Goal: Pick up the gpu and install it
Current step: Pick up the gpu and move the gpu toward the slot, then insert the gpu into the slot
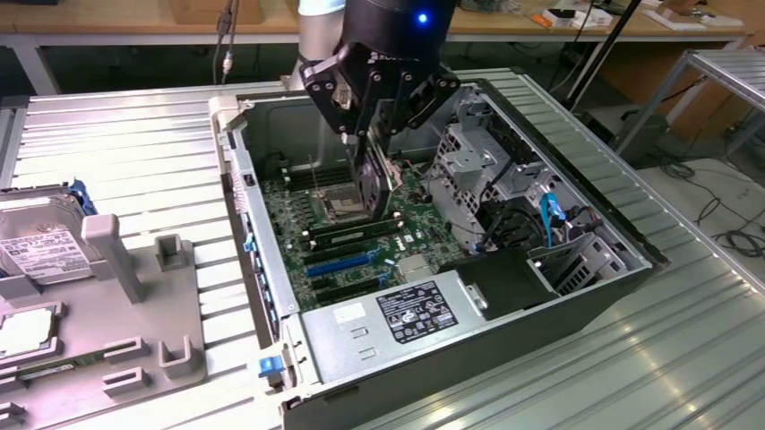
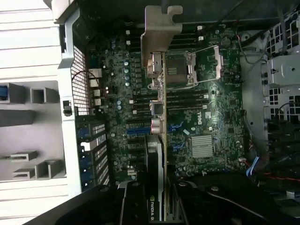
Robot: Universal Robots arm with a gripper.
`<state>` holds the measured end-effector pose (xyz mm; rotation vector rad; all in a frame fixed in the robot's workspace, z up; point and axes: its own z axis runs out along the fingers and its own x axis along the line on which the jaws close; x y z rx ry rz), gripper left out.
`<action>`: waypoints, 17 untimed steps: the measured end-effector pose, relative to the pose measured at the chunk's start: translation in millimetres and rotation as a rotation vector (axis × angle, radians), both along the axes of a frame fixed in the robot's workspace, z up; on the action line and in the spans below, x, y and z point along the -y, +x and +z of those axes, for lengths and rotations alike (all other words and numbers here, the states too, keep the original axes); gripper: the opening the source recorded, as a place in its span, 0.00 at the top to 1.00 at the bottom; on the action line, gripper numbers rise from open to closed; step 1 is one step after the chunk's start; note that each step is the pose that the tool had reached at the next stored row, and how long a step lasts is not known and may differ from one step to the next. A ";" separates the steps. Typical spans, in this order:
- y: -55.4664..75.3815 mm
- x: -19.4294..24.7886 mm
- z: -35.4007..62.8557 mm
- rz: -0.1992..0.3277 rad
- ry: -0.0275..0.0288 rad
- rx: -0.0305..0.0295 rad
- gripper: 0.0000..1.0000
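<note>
The gpu (image 1: 380, 184) hangs edge-down inside the open computer case (image 1: 597, 296), just above the green motherboard (image 1: 358, 235). My gripper (image 1: 371, 134) is shut on its upper edge. In the wrist view the gpu (image 2: 158, 140) runs edge-on as a thin strip, with its silver bracket (image 2: 161, 28) at the far end near the case's far wall. It hovers over the blue expansion slots (image 1: 340, 262), and the black fingers (image 2: 136, 206) clamp it on both sides. Whether the card touches a slot cannot be told.
A silver power supply (image 1: 395, 313) fills the near end of the case. Drive cages (image 1: 478, 161) and blue cables (image 1: 550, 219) stand to the exterior view's right. A grey fixture tray (image 1: 132, 296) with a hard drive (image 1: 36, 251) lies to the left. The CPU socket (image 2: 187, 70) is beside the card.
</note>
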<state>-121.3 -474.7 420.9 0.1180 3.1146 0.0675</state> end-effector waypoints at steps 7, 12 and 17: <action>18.9 0.0 0.1 0.000 -0.0001 -0.0001 0.73; 18.9 0.0 0.0 0.000 -0.0001 0.0000 0.73; 18.9 0.0 0.0 0.000 0.0000 0.0000 0.73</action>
